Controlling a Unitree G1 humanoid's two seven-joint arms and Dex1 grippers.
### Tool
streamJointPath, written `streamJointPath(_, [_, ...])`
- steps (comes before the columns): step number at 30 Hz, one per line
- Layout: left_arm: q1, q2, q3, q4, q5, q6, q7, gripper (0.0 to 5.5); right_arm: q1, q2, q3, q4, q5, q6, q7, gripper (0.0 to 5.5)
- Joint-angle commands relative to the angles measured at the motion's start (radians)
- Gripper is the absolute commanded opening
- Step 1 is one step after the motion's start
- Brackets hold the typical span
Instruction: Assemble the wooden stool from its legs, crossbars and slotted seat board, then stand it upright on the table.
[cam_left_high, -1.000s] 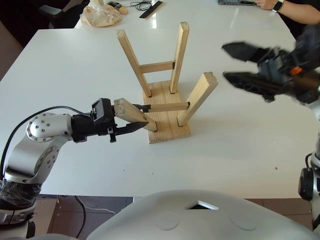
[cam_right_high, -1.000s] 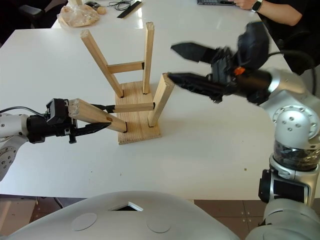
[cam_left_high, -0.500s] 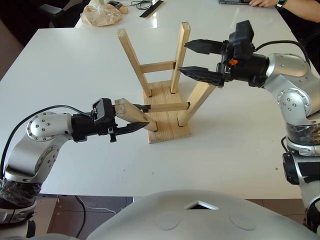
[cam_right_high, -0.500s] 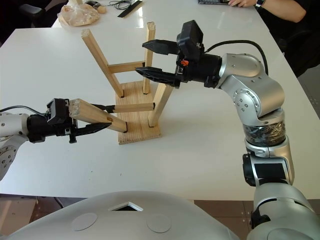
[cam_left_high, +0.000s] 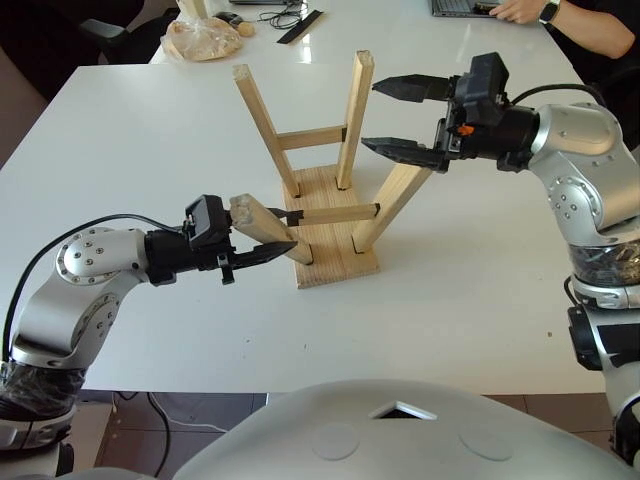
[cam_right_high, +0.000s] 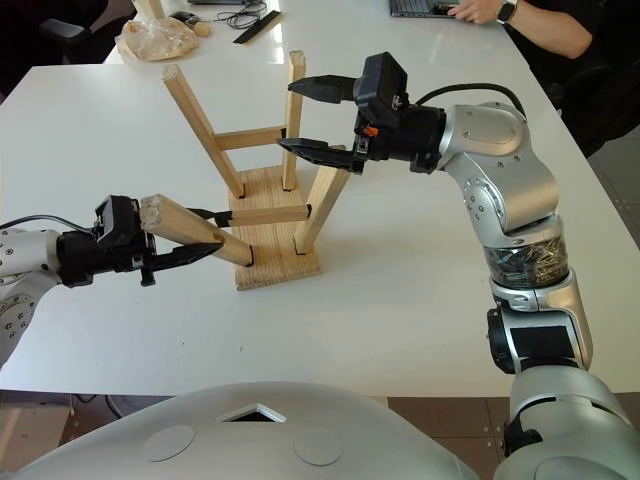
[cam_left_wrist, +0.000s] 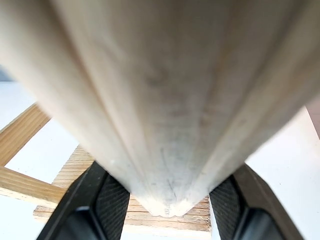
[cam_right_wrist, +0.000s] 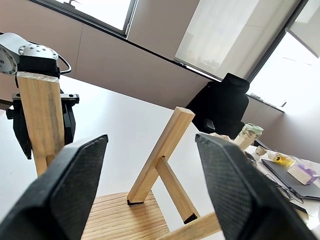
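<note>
The stool is upside down near the middle of the white worktop (cam_left_high: 150, 150), its slotted seat board (cam_left_high: 335, 250) lying flat and four legs pointing up. At the board's 11 o'clock corner the far-left leg (cam_left_high: 265, 125) leans out toward 11 o'clock, while the far-right leg (cam_left_high: 353, 120) at 12 o'clock is almost upright; the far crossbar (cam_left_high: 310, 137) joins them. The near crossbar (cam_left_high: 335, 213) is free of the near-left leg (cam_left_high: 262, 224), which tips low toward 9 o'clock, but joined to the near-right leg (cam_left_high: 388, 205), which leans toward 2 o'clock. The left end effector (cam_left_high: 285, 232) comes in from 8 o'clock and pinches the near-left leg close to its free end; in the left wrist view a dark pad (cam_left_wrist: 112, 200) presses each side of the wood. The right end effector (cam_left_high: 372, 114) reaches in from 3 o'clock with its fingers spread wide, one above the other, the lower one just over the top end of the near-right leg, though whether it touches cannot be told. A crumpled bag (cam_left_high: 205, 38) lies at the worktop's 11 o'clock corner.
</note>
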Motion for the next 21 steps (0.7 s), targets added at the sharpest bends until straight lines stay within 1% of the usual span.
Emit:
streamJointPath(1, [0.048, 0.014, -0.008, 0.081, 0.055, 0.113, 0.032, 2.04, 0.145, -0.055, 0.076, 0.102, -0.124, 0.054, 0.012, 3.22])
streamJointPath(10, [0.020, -0.010, -0.051, 0.141, 0.049, 0.189, 0.049, 2.04, 0.154, -0.063, 0.097, 0.113, -0.133, 0.032, 0.019, 3.22])
streamJointPath(15, [-0.021, -0.013, -0.093, 0.146, 0.063, 0.202, 0.045, 2.04, 0.151, -0.067, 0.107, 0.121, -0.134, 0.024, 0.023, 3.22])
streamJointPath(21, [-0.135, -0.025, -0.200, 0.164, 0.121, 0.207, 0.025, 2.04, 0.129, -0.052, 0.129, 0.128, -0.134, 0.021, 0.020, 3.22])
